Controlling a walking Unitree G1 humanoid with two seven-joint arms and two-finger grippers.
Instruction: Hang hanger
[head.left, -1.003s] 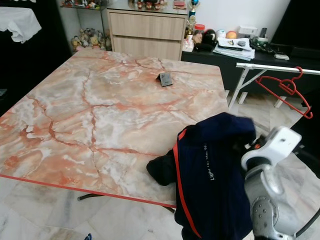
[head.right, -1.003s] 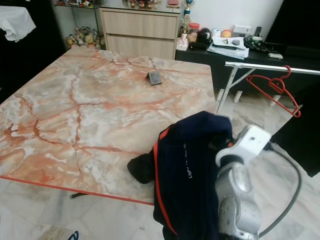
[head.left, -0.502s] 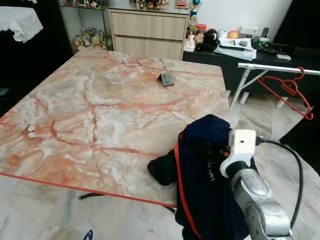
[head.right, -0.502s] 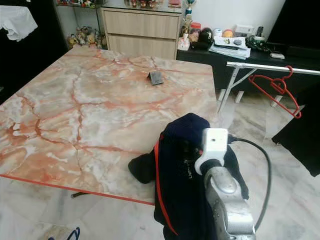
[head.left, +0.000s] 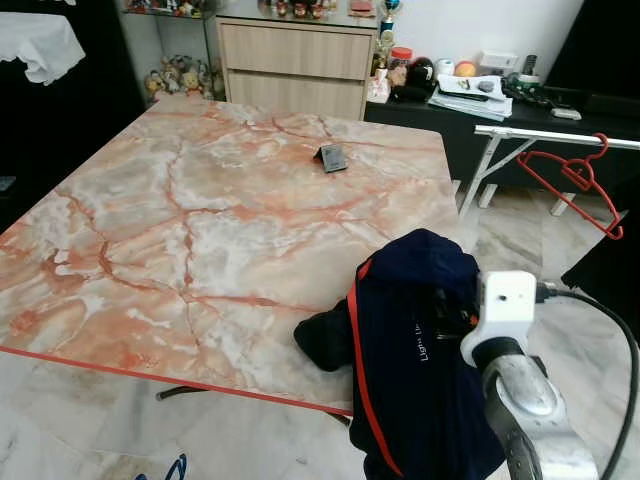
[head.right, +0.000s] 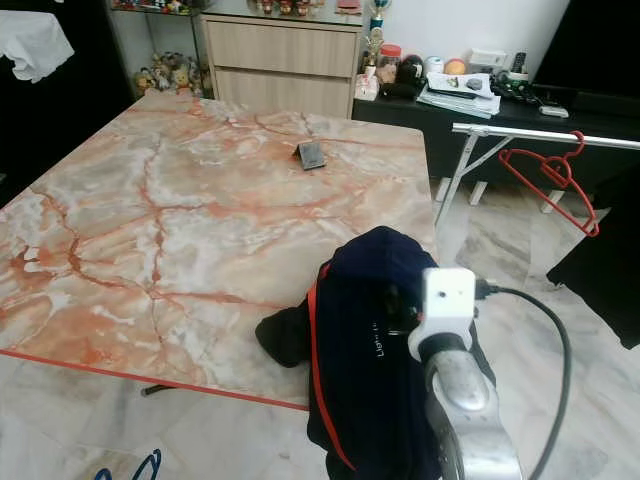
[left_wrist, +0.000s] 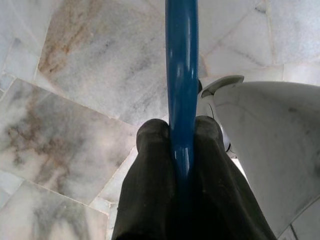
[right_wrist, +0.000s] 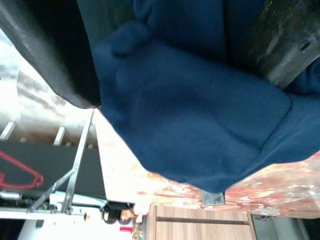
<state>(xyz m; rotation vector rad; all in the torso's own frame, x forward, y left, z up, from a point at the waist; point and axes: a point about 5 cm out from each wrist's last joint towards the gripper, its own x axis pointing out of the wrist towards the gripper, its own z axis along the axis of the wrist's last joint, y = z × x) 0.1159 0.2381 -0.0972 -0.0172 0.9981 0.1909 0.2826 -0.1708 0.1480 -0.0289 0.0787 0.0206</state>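
Observation:
A navy garment with a red stripe hangs bunched over the marble table's near right corner. My right arm's white wrist presses into it from the right. In the right wrist view my right gripper is open, its black fingers wide apart with navy cloth spread between them. My left gripper is shut on a blue hanger, held low over the pale floor tiles. The hanger's blue tip peeks in at the bottom left. A white rack rail stands at the right with a red hanger on it.
The marble table carries a small dark object near its far side. Behind it stand a wooden cabinet and a black desk with clutter. Marble floor lies between the table and the rack.
My right wrist swung left into the garment, then eased back right and down. The garment's top sank slightly and bunched narrower. The blue hanger's tip came further into view at the bottom left.

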